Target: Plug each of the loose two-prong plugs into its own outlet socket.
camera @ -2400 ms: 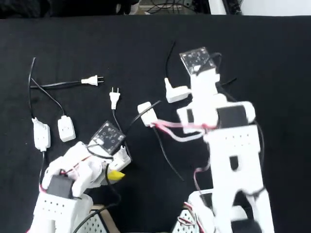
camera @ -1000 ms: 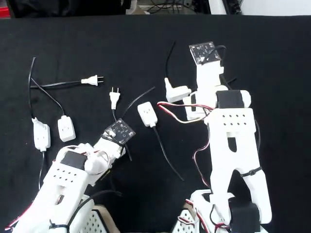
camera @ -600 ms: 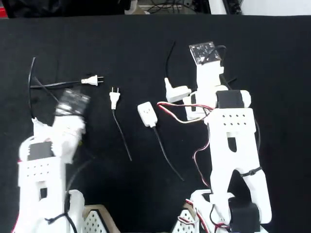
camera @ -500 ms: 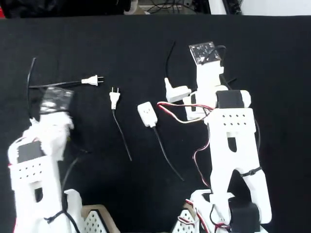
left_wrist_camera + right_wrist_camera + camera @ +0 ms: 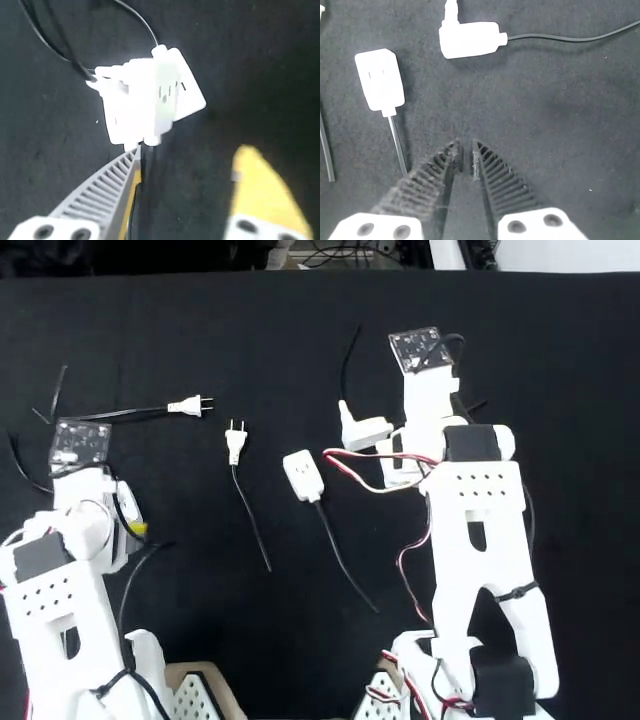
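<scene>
Your left pincer is spread apart above the white plastic socket blocks. Your right pincer is pinched together near a flat white socket on a black cord.

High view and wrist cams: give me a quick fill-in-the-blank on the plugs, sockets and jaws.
1. ___ loose two-prong plugs lie unplugged on the table: the leftmost plug and the second plug.
2. The left gripper has its jaws ___ over the white outlet sockets.
3. The right gripper, near the single outlet socket, holds ___.

Missing words: two; open; nothing.
</scene>
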`<state>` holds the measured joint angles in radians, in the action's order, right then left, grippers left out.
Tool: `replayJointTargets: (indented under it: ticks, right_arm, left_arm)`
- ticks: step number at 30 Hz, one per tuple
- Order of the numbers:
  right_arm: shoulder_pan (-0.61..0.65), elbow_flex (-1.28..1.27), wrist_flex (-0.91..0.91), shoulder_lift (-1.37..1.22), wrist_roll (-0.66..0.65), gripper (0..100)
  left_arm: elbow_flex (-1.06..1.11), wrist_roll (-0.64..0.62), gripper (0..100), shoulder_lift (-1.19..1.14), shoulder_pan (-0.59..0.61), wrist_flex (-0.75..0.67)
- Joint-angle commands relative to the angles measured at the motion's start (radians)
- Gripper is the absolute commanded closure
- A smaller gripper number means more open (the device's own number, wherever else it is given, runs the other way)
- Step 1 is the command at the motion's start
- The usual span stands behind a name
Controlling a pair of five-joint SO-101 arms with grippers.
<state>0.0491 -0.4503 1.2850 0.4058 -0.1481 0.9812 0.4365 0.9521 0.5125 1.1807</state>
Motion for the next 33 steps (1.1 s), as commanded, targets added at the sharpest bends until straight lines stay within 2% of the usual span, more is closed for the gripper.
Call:
replayJointTargets:
  ticks: [1,4,7,11,14,18,23,28,33]
  right_arm:
    - [-0.012,0.001,-0.009,0.004,0.009,97.2]
    - [-0.012,0.001,-0.009,0.004,0.009,97.2]
    - [-0.014,0.001,-0.009,0.002,0.009,97.2]
    - [-0.014,0.001,-0.009,0.002,0.009,97.2]
    - [-0.014,0.001,-0.009,0.001,0.009,97.2]
    - [-0.015,0.001,-0.009,0.001,0.003,97.2]
    - [-0.002,-0.008,-0.008,-0.002,-0.048,97.2]
    - [0.132,-0.015,-0.015,-0.094,-0.083,96.6]
    - [0.247,0.076,-0.057,-0.288,-0.075,81.2]
  left_arm:
    - [-0.136,-0.126,58,0.011,0.004,0.104]
    - [-0.179,-0.221,58,0.011,0.042,0.115]
    - [-0.217,-0.235,58,0.011,0.220,0.092]
    - [-0.189,-0.232,58,0.000,0.483,-0.026]
    - [-0.088,-0.189,58,0.002,0.570,-0.135]
    - [0.045,-0.153,58,0.003,0.541,-0.241]
    - [0.114,-0.155,58,0.009,0.489,-0.236]
    - [0.219,-0.152,58,0.011,0.357,-0.230]
    - [0.300,-0.147,58,0.011,0.285,-0.273]
